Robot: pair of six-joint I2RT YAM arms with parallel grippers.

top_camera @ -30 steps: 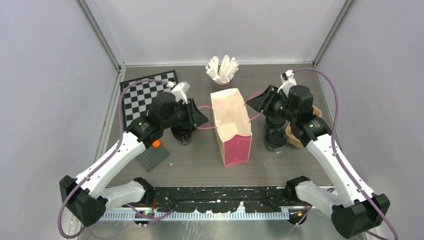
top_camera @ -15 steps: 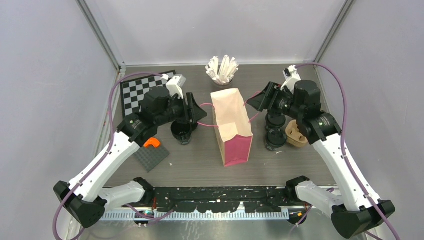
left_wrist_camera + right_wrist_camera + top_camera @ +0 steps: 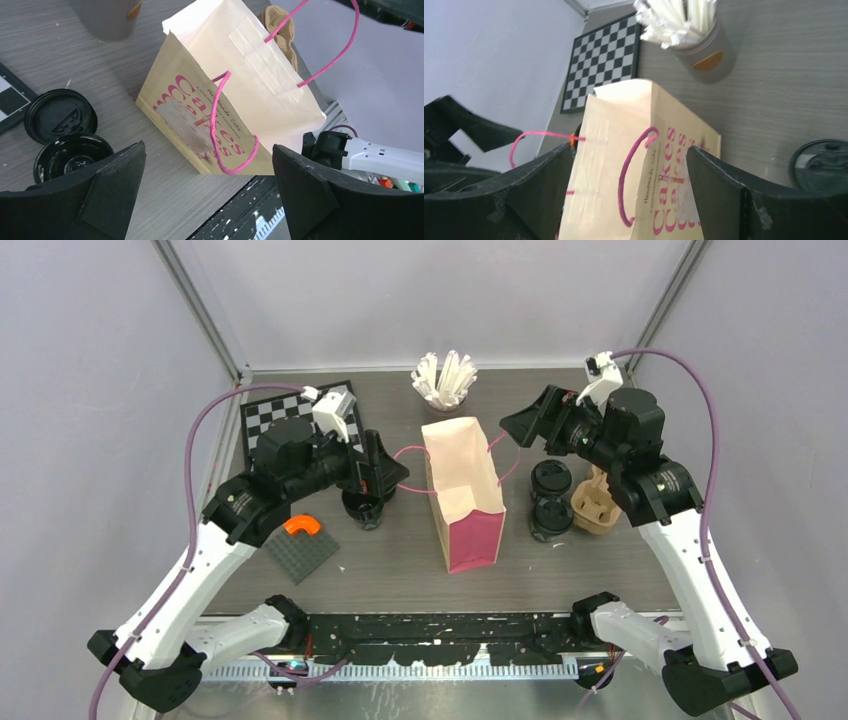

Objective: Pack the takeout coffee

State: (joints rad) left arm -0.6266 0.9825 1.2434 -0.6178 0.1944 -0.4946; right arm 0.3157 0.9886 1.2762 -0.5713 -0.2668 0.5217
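The pink paper bag (image 3: 462, 490) stands open in the middle of the table. Two black lidded coffee cups (image 3: 550, 498) stand to its right. Two more (image 3: 362, 506) stand to its left, showing in the left wrist view as black lids (image 3: 60, 115). My left gripper (image 3: 392, 472) is open beside the bag's left pink handle (image 3: 235, 150), which hangs free between the jaws. My right gripper (image 3: 512, 430) is open near the right handle (image 3: 634, 175), not touching it. The bag (image 3: 624, 165) stands beyond the open right jaws; its printed side (image 3: 235, 100) faces the left wrist.
A grey cup of white wrapped sticks (image 3: 445, 380) stands behind the bag. A brown pulp carrier (image 3: 592, 505) lies right of the right-hand cups. A checkerboard (image 3: 290, 420) lies at the back left. A grey baseplate with an orange piece (image 3: 305, 540) is at the front left.
Both grippers have opened, let go of the bag's pink handles and drawn back and up from the bag. The bag stays standing.
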